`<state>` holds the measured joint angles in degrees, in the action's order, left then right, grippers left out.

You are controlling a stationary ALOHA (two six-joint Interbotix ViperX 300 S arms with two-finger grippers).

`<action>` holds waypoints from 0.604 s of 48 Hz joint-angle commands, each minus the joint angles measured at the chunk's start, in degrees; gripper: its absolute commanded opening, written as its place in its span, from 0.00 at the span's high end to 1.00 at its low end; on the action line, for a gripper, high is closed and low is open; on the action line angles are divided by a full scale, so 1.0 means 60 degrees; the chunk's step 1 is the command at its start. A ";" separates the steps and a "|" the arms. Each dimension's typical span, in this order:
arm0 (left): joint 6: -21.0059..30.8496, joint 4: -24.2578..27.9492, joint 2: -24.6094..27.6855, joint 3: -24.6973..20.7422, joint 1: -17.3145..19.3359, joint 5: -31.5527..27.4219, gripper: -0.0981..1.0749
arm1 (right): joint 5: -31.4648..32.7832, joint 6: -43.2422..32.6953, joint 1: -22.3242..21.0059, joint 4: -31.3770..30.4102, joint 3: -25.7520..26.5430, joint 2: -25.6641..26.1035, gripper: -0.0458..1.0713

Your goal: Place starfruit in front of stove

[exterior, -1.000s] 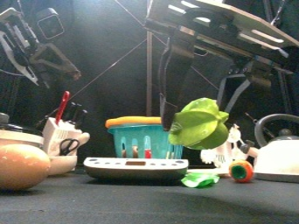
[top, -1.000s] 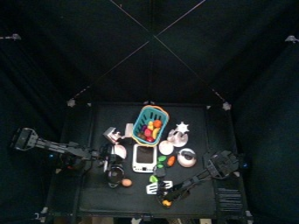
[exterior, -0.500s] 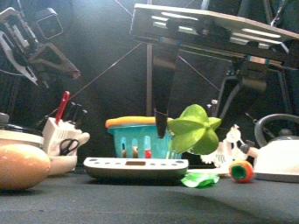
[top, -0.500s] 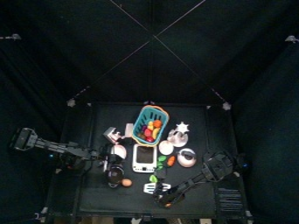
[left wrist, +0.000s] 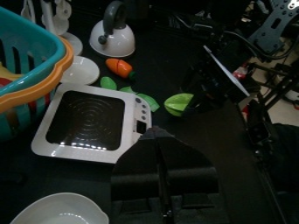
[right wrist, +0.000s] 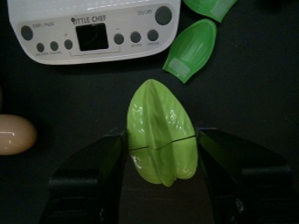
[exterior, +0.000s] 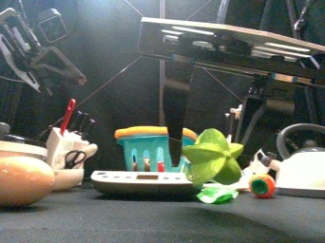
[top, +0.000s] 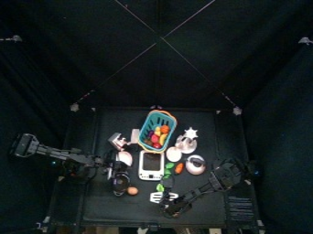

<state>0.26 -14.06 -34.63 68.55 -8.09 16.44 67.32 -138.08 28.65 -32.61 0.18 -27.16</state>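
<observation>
Right gripper (right wrist: 163,144) clamps the green starfruit (right wrist: 163,129) between both jaws, holding it low over the table at six o'clock from the white stove (right wrist: 96,33). Left gripper (left wrist: 163,171) sits at nine o'clock; its jaws are shut.

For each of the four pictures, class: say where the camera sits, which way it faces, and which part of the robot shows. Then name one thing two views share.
Top view: high overhead, facing down at a slant on the table; both arms show.
Front view: table's front edge, facing level across; starfruit hangs beside the white stove.
Left wrist view: on the left arm, facing stove and teal basket; left gripper shows.
Right wrist view: on the right arm, facing down; right gripper clamps the starfruit.
Shared: starfruit, front and right wrist views.
</observation>
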 commanded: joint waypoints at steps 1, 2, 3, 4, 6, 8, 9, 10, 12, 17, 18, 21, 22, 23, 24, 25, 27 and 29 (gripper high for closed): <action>0.0000 0.0000 0.0000 -0.0103 -0.0015 0.0029 0.93 | 0.0044 -0.0059 -0.0015 0.0015 0.0205 0.0161 0.24; 0.0000 0.0000 -0.0015 -0.0088 -0.0015 0.0029 0.93 | 0.0044 -0.0059 -0.0015 0.0029 0.0205 0.0146 0.22; -0.0015 0.0000 0.0000 -0.0073 -0.0015 0.0044 0.93 | 0.0044 -0.0059 -0.0029 0.0059 0.0205 0.0146 0.21; 0.0000 0.0000 -0.0015 -0.0073 -0.0015 0.0044 0.93 | 0.0044 -0.0059 -0.0015 0.0073 0.0205 0.0146 0.20; 0.0000 0.0000 -0.0015 -0.0059 -0.0015 0.0044 0.93 | 0.0044 -0.0059 -0.0015 0.0073 0.0205 0.0146 0.17; 0.0000 0.0000 -0.0015 -0.0044 -0.0015 0.0044 0.93 | 0.0044 -0.0044 -0.0029 0.0044 0.0205 0.0132 0.15; -0.0015 0.0000 -0.0015 -0.0029 -0.0015 0.0044 0.93 | 0.0044 -0.0044 -0.0015 0.0029 0.0220 0.0132 0.14; -0.0015 0.0000 -0.0015 -0.0044 -0.0015 0.0044 0.93 | 0.0044 -0.0044 -0.0015 0.0015 0.0234 0.0146 0.13; 0.0000 0.0000 -0.0015 -0.0029 -0.0015 0.0044 0.93 | 0.0044 -0.0044 -0.0029 0.0000 0.0249 0.0146 0.11; -0.0015 0.0000 -0.0029 -0.0029 -0.0015 0.0044 0.93 | 0.0059 -0.0044 -0.0029 -0.0029 0.0264 0.0132 0.07; -0.0015 0.0000 -0.0029 -0.0029 -0.0015 0.0044 0.93 | 0.0059 -0.0029 -0.0029 -0.0029 0.0278 0.0132 0.07; -0.0015 0.0000 -0.0059 -0.0029 -0.0015 0.0044 0.93 | 0.0059 -0.0029 -0.0029 -0.0029 0.0293 0.0146 0.07; -0.0015 0.0000 -0.0073 -0.0015 -0.0015 0.0044 0.93 | 0.0073 -0.0015 -0.0029 -0.0044 0.0278 0.0161 0.07; -0.0015 0.0000 -0.0073 -0.0015 -0.0015 0.0029 0.93 | 0.0073 -0.0015 -0.0029 -0.0059 0.0278 0.0176 0.07; -0.0015 0.0000 -0.0088 -0.0015 -0.0015 0.0029 0.93 | 0.0073 -0.0015 -0.0029 -0.0073 0.0278 0.0176 0.07; -0.0015 0.0000 -0.0103 -0.0015 -0.0015 0.0029 0.93 | 0.0088 -0.0015 -0.0029 -0.0103 0.0278 0.0205 0.07; -0.0015 0.0000 -0.0132 -0.0015 -0.0015 -0.0015 0.93 | 0.0117 0.0000 -0.0029 -0.0132 0.0278 0.0234 0.07; -0.0015 0.0000 -0.0146 -0.0015 -0.0015 -0.0073 0.93 | 0.0176 0.0000 -0.0015 -0.0146 0.0278 0.0264 0.07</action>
<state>0.26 -14.06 -35.24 69.26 -8.09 16.26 67.68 -137.99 28.56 -32.96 0.62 -27.60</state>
